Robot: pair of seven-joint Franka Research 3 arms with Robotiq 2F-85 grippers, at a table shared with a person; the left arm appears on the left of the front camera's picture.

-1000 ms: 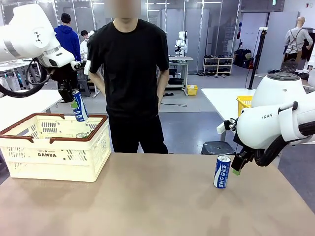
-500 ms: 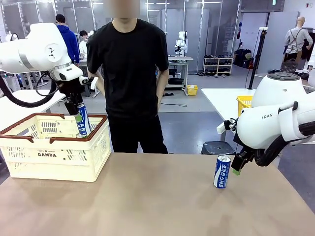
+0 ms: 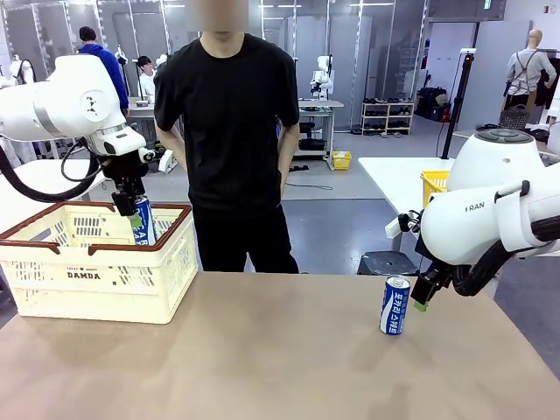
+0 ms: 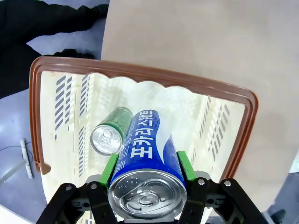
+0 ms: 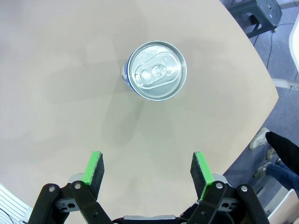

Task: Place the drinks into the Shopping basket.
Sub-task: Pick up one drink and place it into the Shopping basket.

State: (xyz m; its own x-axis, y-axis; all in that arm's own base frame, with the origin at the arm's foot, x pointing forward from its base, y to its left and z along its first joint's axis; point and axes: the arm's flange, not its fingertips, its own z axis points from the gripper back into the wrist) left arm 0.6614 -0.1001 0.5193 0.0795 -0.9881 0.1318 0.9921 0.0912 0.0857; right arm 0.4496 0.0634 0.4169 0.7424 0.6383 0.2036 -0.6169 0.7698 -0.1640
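Left side first: the left gripper (image 3: 130,206) is over the basket (image 3: 87,276), clamped on a blue can (image 3: 144,221). From the front the can hangs slightly tilted, its lower end dipped below the brown rim right of the basket's middle. In the left wrist view the green pads (image 4: 111,164) press on either side of the blue can (image 4: 147,140), lid toward the camera, white lettering running down its side. Beyond it, inside the basket (image 4: 140,74), a green can (image 4: 112,134) sits with its lid up, just beside the held can in that view; I cannot tell whether the two touch.

Over to the right: a second blue can (image 3: 395,305) stands upright on the table (image 3: 280,359), well apart from the basket. The right gripper (image 3: 424,296) hangs just beside it, on its right, level with the can's upper part. The right wrist view looks straight down: the right gripper (image 5: 148,170) has its fingers spread wide and holds nothing, and the silver lid of that can (image 5: 156,70) lies ahead of the fingertips, clear of both pads.

A person (image 3: 229,114) in black stands at the far edge of the table, hands behind the back.
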